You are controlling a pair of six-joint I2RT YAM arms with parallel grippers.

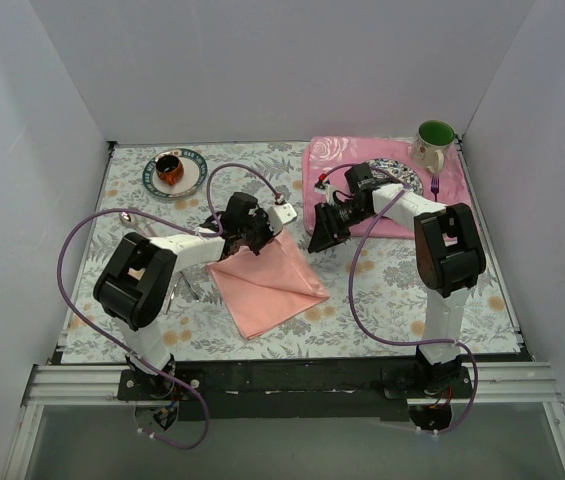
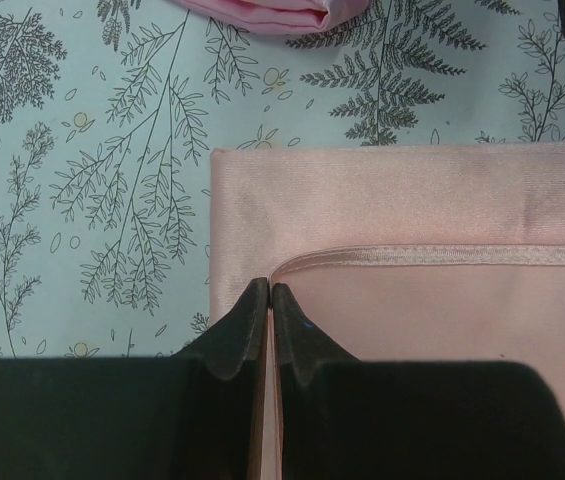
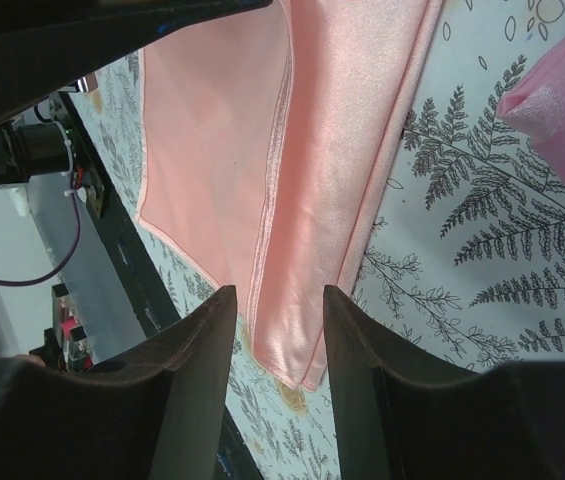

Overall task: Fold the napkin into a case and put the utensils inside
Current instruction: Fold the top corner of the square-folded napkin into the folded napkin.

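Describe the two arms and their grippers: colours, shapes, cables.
Both arms are built of white links with bulky black joint housings: left arm, right arm. A purple cable loops along each. The left gripper and right gripper have black fingers that taper to narrow tips.

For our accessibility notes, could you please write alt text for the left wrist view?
The left tool is pinched shut on the napkin, at the hemmed edge of its upper layer, which sits over a wider lower layer. The napkin lies on a fern-printed table cover, with a bit of the pink placemat at the top edge.
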